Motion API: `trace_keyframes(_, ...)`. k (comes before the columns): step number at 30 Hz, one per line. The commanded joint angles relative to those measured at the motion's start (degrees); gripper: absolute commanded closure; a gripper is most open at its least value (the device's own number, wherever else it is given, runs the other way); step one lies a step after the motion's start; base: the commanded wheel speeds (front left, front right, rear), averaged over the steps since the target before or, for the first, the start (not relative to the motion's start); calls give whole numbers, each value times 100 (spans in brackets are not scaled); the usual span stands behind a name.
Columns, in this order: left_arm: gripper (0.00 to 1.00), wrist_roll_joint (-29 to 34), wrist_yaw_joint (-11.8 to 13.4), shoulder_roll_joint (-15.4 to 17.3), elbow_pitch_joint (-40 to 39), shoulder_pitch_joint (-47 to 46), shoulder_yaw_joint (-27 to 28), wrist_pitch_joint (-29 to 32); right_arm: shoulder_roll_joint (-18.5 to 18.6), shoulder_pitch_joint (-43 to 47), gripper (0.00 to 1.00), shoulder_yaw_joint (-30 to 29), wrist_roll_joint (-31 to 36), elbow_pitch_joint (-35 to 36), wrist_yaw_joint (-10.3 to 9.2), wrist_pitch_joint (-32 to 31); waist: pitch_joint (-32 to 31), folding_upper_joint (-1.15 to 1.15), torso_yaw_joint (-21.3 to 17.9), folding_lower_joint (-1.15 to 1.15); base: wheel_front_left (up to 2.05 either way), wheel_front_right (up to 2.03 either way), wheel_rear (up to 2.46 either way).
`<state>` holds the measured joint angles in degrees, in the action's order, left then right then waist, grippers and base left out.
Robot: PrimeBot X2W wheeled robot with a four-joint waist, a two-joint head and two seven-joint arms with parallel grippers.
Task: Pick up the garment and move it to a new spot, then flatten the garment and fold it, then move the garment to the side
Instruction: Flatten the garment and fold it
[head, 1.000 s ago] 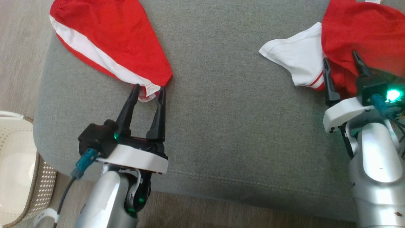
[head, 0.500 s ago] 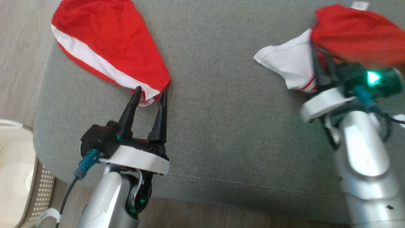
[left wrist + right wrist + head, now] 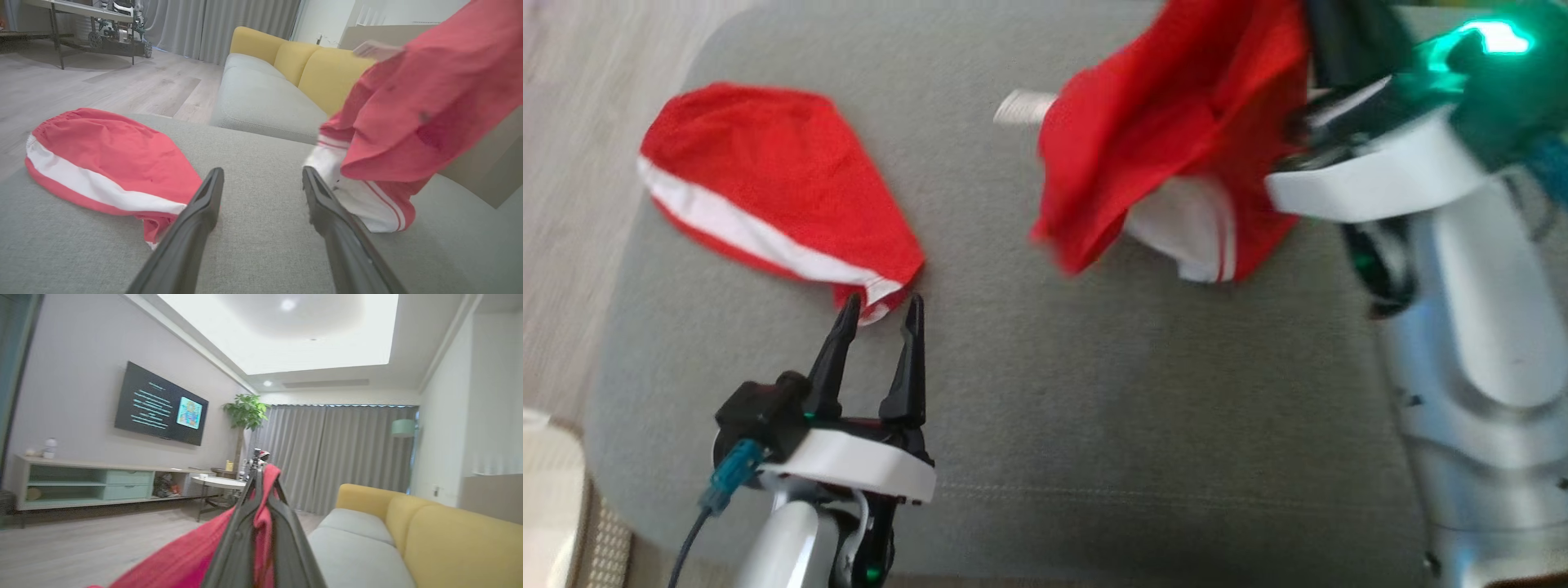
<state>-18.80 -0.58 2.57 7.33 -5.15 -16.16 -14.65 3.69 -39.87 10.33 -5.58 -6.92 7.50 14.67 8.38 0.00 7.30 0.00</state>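
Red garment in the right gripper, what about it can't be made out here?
Head view: the red garment is blurred and cut off by the top edge.
Head view: its white tag is too blurred to read.
Right wrist view: the right gripper hides how much cloth it pinches.

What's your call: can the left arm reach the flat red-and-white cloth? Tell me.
Likely yes: the left fingers stand open at the near corner of the cloth, nothing lying between them.

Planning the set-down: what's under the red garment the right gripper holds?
Under the red garment, its white striped sleeve hangs over bare grey cushion; whatever lies beneath the folds is covered.
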Motion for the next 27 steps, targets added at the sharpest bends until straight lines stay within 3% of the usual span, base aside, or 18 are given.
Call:
trace_keyframes(1, 0, 1, -23, 31, -219, -121, 214, -35, 34, 126, 100, -173, 21, 143, -1, 32, -172, 0, -232, 0, 0, 0, 0)
trace_keyframes(8, 0, 53, -50, 31, -250, -21, 271, -35, 594, 1225, 100, -1560, -74, -113, -1, -376, -203, 0, -665, 0, 0, 0, 0)
trace_keyframes(11, 0, 98, -89, 31, -231, -56, 255, -35, 908, 1572, 100, -2130, 554, -457, -1, -634, -136, 0, -803, 0, 0, 0, 0)
trace_keyframes(15, 0, 128, -107, 31, -216, -147, 269, -35, 822, 1522, 100, -2734, 1001, -873, -1, -681, -23, 0, -914, 0, 0, 0, 0)
trace_keyframes(17, 0, 136, -124, 31, -195, -200, 266, -35, 796, 1416, 0, -2978, 1420, -973, -1, -606, 34, 0, -941, 0, 0, 0, 0)
trace_keyframes(20, 0, 137, -141, 31, -154, -255, 237, -35, 609, 1265, 0, -3072, 1738, -1165, -1, -644, 73, 0, -947, 0, 0, 0, 0)
trace_keyframes(27, 0, 94, -127, 31, -82, -282, 195, -35, 428, 1228, 0, -2285, 1755, -977, -1, -186, 17, 0, -942, 0, 0, 0, 0)
